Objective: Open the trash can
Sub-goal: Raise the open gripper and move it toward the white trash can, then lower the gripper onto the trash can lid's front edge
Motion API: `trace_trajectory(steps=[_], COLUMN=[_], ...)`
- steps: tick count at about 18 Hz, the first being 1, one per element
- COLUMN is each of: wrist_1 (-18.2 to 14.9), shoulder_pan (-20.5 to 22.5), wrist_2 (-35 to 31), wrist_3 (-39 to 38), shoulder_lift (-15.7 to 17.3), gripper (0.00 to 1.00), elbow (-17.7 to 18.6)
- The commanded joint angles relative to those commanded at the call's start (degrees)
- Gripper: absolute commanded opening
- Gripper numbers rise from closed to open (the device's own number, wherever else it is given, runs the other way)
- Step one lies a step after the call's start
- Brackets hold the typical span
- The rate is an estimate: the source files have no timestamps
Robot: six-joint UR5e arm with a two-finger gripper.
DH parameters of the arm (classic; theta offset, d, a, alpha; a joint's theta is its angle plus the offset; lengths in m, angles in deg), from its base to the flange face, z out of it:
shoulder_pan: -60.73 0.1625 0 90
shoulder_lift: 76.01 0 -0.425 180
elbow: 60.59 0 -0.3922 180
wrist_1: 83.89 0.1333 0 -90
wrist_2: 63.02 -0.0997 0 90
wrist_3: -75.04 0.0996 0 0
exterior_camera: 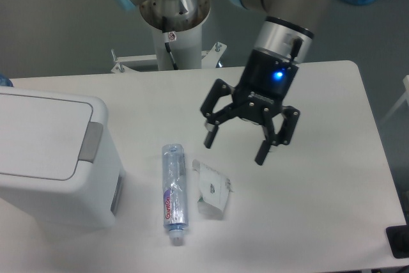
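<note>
- The end effector [234,148] hung above the middle of the surface [319,190], its two black fingers spread wide and holding nothing, a blue light lit on its body.
- The trash can [54,158] stood at the left edge of the surface, well apart from the end effector; its flat white lid [38,135] lay shut, with the grey push tab [91,142] on the lid's right side.
- A clear plastic bottle [173,190] lay on its side near the front edge, just right of the trash can, cap toward the front.
- A crumpled white wrapper [211,190] lay just beside the bottle, on its right, below the end effector.
</note>
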Motion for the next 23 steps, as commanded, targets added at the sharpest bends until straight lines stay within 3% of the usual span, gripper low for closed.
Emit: trace_trajectory(steps=[9, 14, 23], wrist_1=[0.18, 0.44, 0.44], shoulder_pan=[-8.61, -10.29, -12.05], wrist_2=[-0.7, -0.62, -0.7], wrist_3=[0.35, 1.4, 1.58], shoulder_lift=[0.97, 2.55, 1.59], gripper=[1.0, 1.0, 1.0], elbow=[4.3, 8.87, 9.14])
